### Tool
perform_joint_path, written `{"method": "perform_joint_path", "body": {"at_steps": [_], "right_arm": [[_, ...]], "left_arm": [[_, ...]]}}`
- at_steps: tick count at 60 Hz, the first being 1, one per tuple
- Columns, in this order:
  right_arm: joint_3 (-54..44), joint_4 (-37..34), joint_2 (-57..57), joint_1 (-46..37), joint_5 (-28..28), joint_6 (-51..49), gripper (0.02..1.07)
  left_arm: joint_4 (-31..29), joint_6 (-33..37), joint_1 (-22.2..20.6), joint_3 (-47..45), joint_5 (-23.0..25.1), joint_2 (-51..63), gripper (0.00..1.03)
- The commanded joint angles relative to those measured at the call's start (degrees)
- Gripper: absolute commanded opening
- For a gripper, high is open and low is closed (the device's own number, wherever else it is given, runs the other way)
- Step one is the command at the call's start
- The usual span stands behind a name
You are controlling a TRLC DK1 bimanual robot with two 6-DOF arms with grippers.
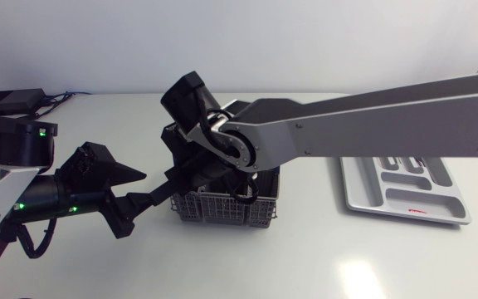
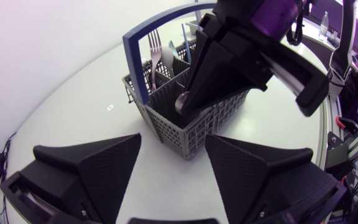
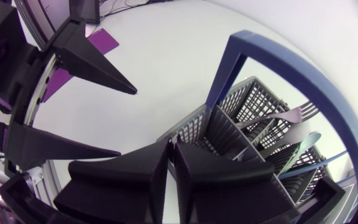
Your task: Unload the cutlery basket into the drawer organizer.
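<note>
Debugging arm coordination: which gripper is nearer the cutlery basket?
Right. The right gripper is closed above the near corner of the cutlery basket; the left gripper is open just outside, facing one lower corner of its wall.

Basket (image 1: pixel 222 212) largely hidden beneath right hand (image 1: pixel 214 174), organizer (image 1: pixel 405 187) far edge behind right arm (image 1: pixel 372 124)

A plain white matte worktop (image 1: pixel 305 257) is lit evenly from above, with one soft glare (image 1: pixel 359 278) near its front edge. At its far left corner sits a black box (image 1: pixel 11 101) with thin cables (image 1: pixel 63 97). A tiny mark (image 2: pixel 110 107) lies on the surface.
</note>
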Motion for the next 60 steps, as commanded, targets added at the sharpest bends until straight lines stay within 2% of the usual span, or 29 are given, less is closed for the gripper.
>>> {"method": "perform_joint_path", "body": {"at_steps": [1,16,33,44,60], "right_arm": [[-1.4,0.33,-3.67,-0.9,-0.78,1.97,0.12],[-1.31,-1.95,-10.7,-4.85,-8.61,4.78,0.12],[-6.67,-6.35,-24.68,-8.63,-11.15,6.01,0.13],[-10.8,-10.48,-32.67,-12.59,-12.65,6.01,0.13],[-18.45,-17.6,-43.75,-25.6,-15.72,2.06,0.13]], "left_arm": [[0.53,-0.07,-0.49,-1.64,0.51,1.0,0.73],[0.44,-0.34,-0.93,-1.38,0.33,0.48,0.73],[-0.27,-1.57,-3.39,1.09,-0.55,0.21,0.73],[-2.11,-3.5,-8.58,5.13,-3.89,1.27,0.73],[-6.24,-7.98,-18.24,14.01,-11.8,7.33,0.73]]}}
